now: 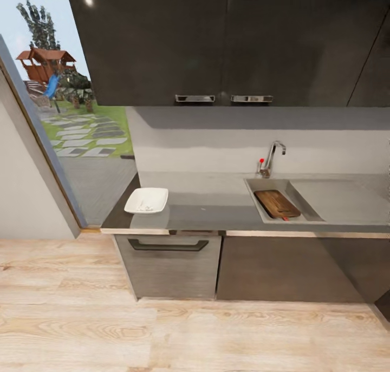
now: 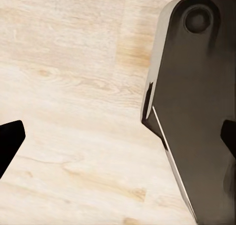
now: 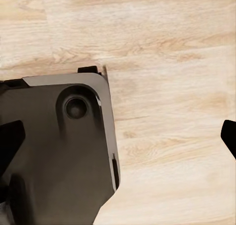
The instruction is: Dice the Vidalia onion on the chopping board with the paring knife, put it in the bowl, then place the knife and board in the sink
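Note:
The dark-brown chopping board (image 1: 276, 203) lies inside the steel sink (image 1: 259, 194), under the chrome faucet (image 1: 272, 158) with its red knob. A small red bit, perhaps the paring knife's handle (image 1: 285, 218), shows at the board's near end; too small to be sure. The white bowl (image 1: 146, 200) sits at the left end of the grey countertop (image 1: 206, 204) with a few pale bits in it. No whole onion shows. My left gripper (image 2: 118, 141) and right gripper (image 3: 118, 139) both hang open over the floor, holding nothing.
Dark upper cabinets (image 1: 216, 41) hang above the counter. A grey drawer front (image 1: 170, 266) with a handle sits below it. A tall window (image 1: 81, 117) opens onto a garden at left. Light wooden floor (image 1: 189, 334) lies between me and the cabinets. My dark base (image 2: 196, 112) shows beside each gripper.

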Robot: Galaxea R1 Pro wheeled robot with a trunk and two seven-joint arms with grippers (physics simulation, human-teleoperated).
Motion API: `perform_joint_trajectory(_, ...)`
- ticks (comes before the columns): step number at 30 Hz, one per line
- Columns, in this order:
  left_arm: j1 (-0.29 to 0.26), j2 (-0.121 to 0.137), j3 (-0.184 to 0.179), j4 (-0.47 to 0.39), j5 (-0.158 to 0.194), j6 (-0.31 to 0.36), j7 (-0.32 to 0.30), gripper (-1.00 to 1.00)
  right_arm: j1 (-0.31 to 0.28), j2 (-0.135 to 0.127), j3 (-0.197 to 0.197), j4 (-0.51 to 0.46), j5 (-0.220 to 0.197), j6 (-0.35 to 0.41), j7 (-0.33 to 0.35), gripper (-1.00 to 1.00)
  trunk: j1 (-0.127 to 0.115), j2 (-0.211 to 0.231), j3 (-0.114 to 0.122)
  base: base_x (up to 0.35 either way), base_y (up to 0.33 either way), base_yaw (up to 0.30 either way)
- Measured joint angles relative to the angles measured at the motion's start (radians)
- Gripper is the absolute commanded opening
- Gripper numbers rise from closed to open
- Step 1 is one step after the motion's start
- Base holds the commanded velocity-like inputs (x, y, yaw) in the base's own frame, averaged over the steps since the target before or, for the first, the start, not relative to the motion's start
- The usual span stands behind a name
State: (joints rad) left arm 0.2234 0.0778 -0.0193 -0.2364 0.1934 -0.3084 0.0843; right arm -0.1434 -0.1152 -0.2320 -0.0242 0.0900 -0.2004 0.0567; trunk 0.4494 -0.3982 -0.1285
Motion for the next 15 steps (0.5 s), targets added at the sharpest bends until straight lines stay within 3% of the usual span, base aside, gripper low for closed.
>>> perform_joint_trajectory(15,0.000,-0.001,-0.001,0.086,0.001,0.000,-0.001,1.00,0.000,0.000,-0.001,-0.001,-0.001,0.000,-0.001,1.00,0.000,0.000,0.024,0.000,0.000,-0.008)
